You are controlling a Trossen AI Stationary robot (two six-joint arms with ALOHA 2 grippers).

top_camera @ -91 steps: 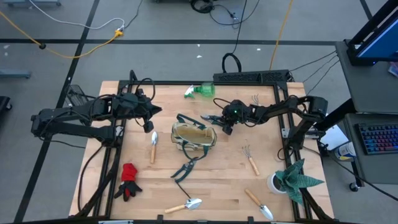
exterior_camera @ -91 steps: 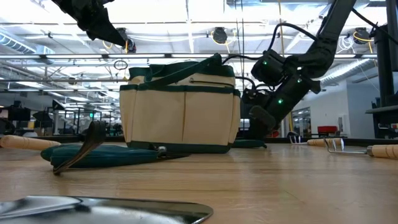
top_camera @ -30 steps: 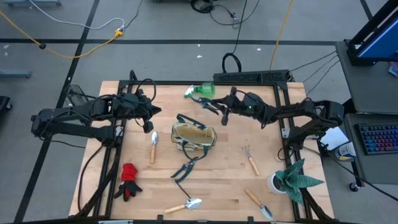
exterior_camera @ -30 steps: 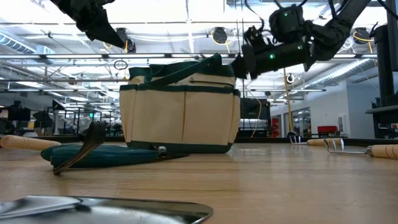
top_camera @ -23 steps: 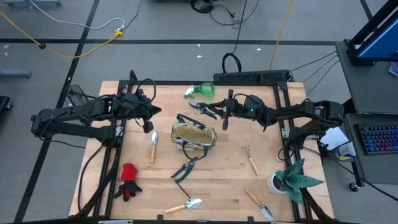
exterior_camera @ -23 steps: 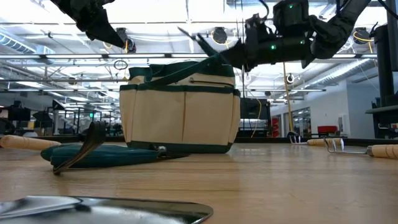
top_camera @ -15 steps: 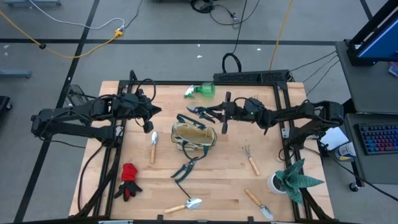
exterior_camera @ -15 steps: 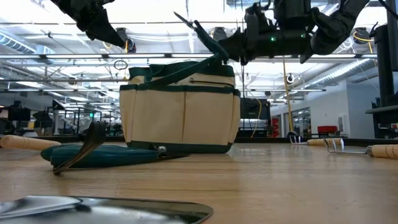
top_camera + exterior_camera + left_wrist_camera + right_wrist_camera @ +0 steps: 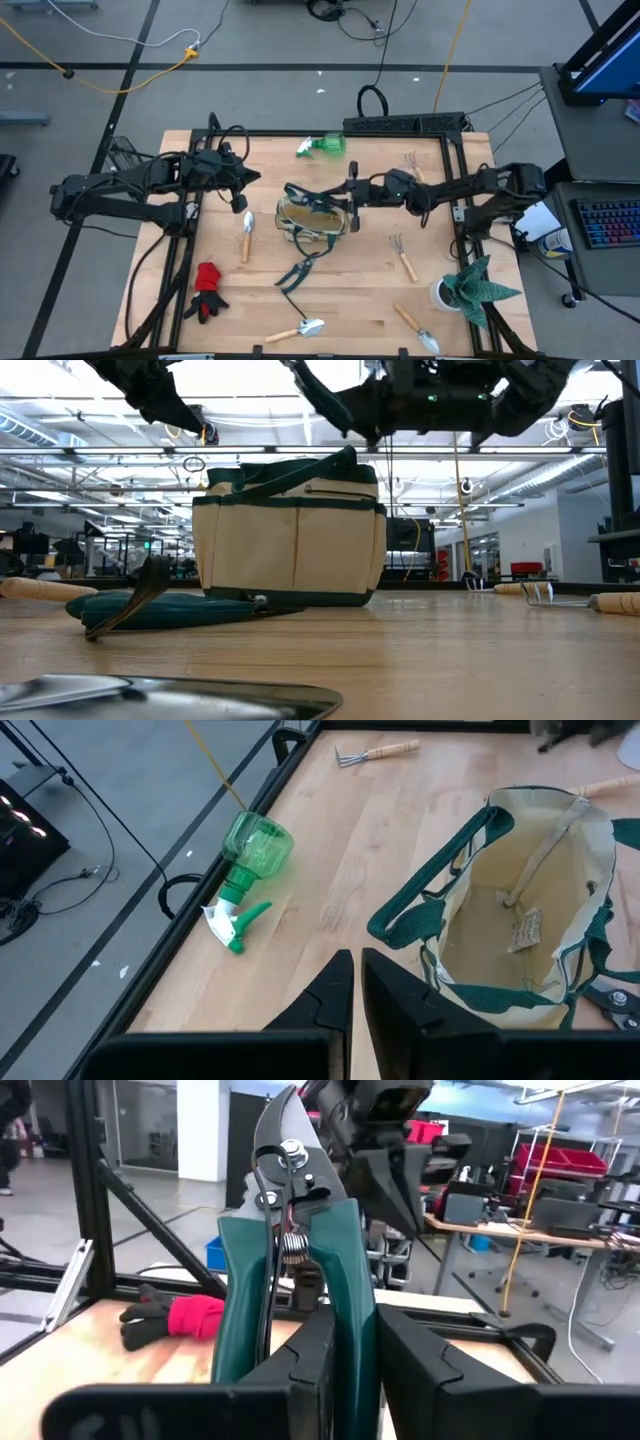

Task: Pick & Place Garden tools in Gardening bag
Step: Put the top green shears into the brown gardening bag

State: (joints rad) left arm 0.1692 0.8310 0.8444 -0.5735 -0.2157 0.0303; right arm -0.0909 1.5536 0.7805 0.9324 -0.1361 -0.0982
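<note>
On the light wooden table (image 9: 340,300), framed by black rails, we list a cream-and-green bag (image 9: 313,219) near the middle, mouth up and inside bare but for a tag. Above its right rim we note the right gripper (image 9: 350,193), fingers clenched on green-handled shears (image 9: 290,1250), blades pointing up in the wrist view. The left gripper (image 9: 243,179) hangs over the left part of the table toward the far edge, fingers pressed together with nothing between them. We count a green spray bottle (image 9: 322,147) lying at the far edge, a small rake (image 9: 412,160) toward the far right corner, a trowel (image 9: 246,234) just left of the bag, a second pair of shears (image 9: 296,271) near the bag on its near side, another rake (image 9: 401,256) to the right of the bag, a red glove (image 9: 207,287) toward the near left corner, and two trowels (image 9: 300,330) (image 9: 414,327) along the near edge. A potted plant (image 9: 470,288) stands at the right edge. Beyond the table we record grey floor with cables, a keyboard (image 9: 608,221) on a side desk, and a hall with ceiling lights and workbenches.
</note>
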